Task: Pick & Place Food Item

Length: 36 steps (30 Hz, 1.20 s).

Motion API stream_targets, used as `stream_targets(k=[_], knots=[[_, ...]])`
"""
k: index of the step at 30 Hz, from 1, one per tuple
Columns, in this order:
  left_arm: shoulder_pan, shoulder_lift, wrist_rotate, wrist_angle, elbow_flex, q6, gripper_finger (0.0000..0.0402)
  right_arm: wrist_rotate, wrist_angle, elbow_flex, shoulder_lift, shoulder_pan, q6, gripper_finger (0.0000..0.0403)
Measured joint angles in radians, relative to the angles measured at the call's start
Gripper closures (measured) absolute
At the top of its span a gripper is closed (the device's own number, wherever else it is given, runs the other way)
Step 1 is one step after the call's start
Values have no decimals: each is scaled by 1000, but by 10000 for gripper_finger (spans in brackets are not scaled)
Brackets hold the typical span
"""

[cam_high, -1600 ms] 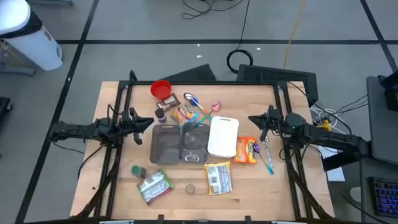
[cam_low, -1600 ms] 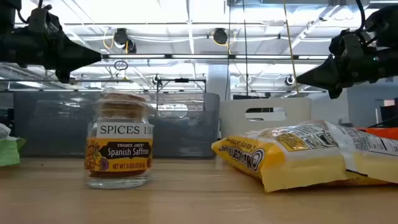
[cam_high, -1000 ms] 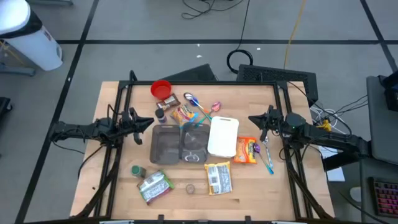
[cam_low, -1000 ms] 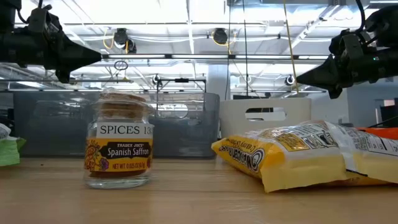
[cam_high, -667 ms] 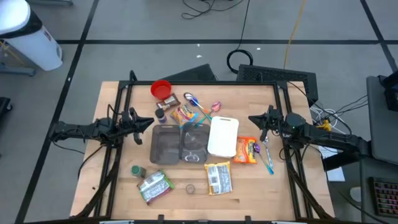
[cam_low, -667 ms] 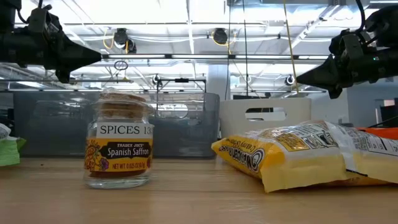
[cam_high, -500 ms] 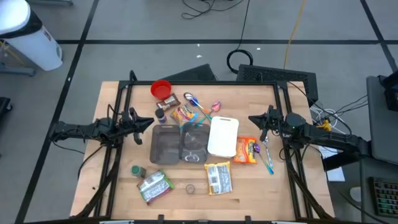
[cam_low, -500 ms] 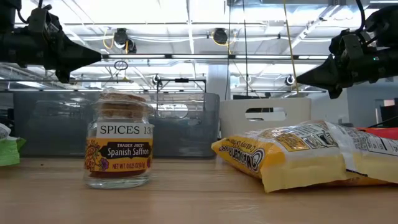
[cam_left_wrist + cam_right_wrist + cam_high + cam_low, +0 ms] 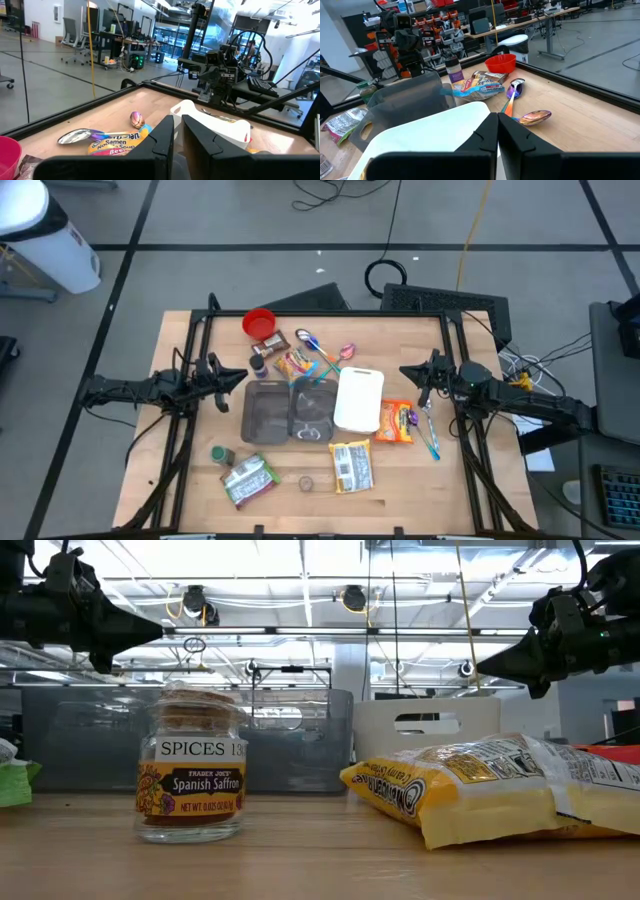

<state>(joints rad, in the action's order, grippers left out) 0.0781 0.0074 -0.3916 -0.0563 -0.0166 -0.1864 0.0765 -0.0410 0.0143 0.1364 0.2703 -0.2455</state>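
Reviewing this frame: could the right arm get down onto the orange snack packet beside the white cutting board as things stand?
Probably yes. The orange snack packet lies flat and uncovered beside the white cutting board, close to the right end effector, which hovers shut above the table with nothing held.

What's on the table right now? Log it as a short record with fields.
left gripper: empty, fingers nearly together, above the table's left side
right gripper: shut, empty, above the right side
centre: grey bin, white bin
far side: red bowl, spoons
near edge: saffron jar, yellow bag
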Motion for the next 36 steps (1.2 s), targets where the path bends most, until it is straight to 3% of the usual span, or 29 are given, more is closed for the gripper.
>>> stream_targets(k=[15,25,36], knots=[[0,0,0,0,0,0,360,0,0,0,0,0,0,403],[0,0,0,0,0,0,360,4,-126,0,2,0,-3,403],[0,0,0,0,0,0,360,56,-288,0,21,-1,-177,403]])
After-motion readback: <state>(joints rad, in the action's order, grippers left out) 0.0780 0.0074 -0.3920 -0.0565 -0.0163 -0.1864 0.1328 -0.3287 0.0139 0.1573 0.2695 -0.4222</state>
